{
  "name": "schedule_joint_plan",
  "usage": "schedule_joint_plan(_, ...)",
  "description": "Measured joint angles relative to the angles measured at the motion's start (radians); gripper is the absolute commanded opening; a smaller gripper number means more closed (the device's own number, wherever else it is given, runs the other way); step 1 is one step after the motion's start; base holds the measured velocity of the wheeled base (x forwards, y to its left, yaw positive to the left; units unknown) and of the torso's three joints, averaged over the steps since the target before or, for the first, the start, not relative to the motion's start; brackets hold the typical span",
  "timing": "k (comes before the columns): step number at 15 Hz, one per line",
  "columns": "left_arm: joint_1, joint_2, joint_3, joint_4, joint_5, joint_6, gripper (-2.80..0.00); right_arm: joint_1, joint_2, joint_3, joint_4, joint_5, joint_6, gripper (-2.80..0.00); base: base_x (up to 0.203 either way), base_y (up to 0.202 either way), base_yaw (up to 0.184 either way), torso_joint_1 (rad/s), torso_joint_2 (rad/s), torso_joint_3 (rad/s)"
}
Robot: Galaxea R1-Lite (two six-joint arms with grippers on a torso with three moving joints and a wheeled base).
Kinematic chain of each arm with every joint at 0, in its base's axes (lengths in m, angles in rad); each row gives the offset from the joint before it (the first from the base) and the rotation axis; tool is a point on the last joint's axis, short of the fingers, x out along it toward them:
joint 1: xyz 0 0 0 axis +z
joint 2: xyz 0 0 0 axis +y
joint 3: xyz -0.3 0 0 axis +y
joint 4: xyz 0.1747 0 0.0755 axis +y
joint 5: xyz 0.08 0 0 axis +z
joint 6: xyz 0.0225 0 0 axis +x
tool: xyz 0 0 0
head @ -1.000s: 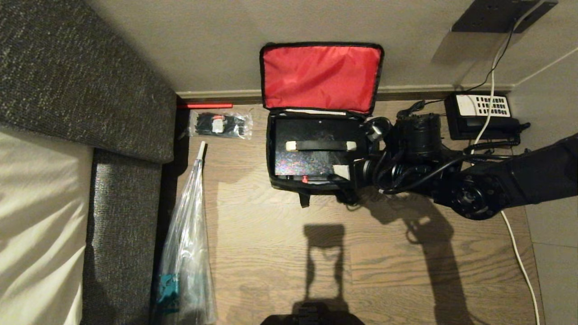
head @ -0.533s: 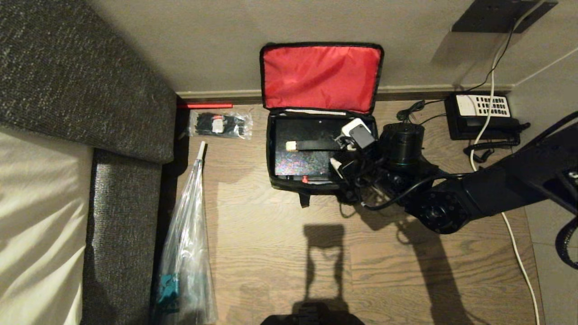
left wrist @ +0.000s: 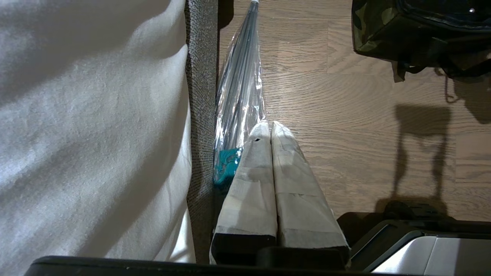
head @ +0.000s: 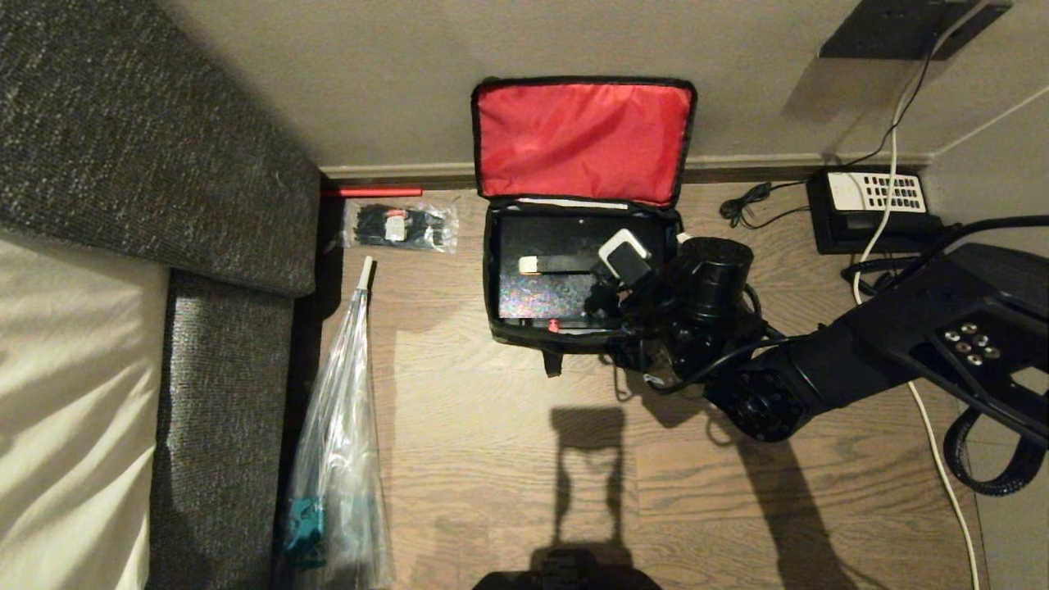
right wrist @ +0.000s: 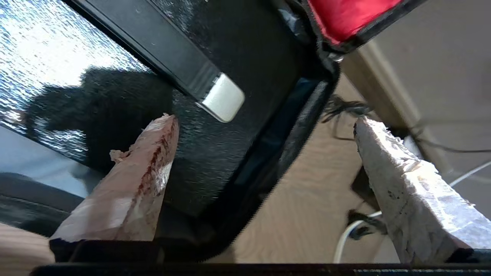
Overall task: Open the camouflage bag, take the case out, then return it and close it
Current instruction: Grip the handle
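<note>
**Reaching into the open bag for the case**

Hovering over the right-hand end of the camouflage bag [head: 574, 270], the right gripper [right wrist: 264, 126] has its fingers [right wrist: 151, 153] spread wide with nothing between them. One fingertip is over the black lid of the case [head: 545, 246]; the other hangs outside the bag's zipped rim, above the floor [head: 508, 459].

The bag lies on the floor against the wall, its red-lined lid [head: 582, 139] thrown back and leaning upright. The case lies flat inside and fills nearly the whole interior, handle [head: 565, 264] uppermost, its small red latch [head: 553, 326] at the side of the bag away from the wall.

The step in hand looks to be the grasp for lifting the case out. To do it well, both fingers should come inside the bag's rim and straddle the black strap of the handle crosswise, near its middle rather than at the pale end cap [right wrist: 222, 102], so the case rises level. A straight lift away from the floor should keep the snug case from dragging the soft walls with it.

The left gripper [left wrist: 268, 132] is parked well away from the bag, beside the clear plastic umbrella [head: 340, 426], fingers pressed together and empty.
</note>
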Motion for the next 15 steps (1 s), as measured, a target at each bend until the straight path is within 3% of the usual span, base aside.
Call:
schedule_joint_plan(4, 0.0, 0.0, 0.0, 0.0, 0.0, 0.0, -2.8, 0.009, -0.032, 0.037, -0.039, 0.001, -0.129, 0.0, 0.0, 0.0, 0.0, 0.0, 0.0, 0.0)
schedule_joint_plan(8, 0.0, 0.0, 0.0, 0.0, 0.0, 0.0, -2.8, 0.031, -0.04, 0.074, -0.088, 0.006, -0.344, 0.0, 0.0, 0.0, 0.0, 0.0, 0.0, 0.0)
schedule_joint_plan(15, 0.0, 0.0, 0.0, 0.0, 0.0, 0.0, -2.8, 0.111, 0.066, -0.089, -0.178, -0.042, -0.383, 0.0, 0.0, 0.0, 0.0, 0.0, 0.0, 0.0)
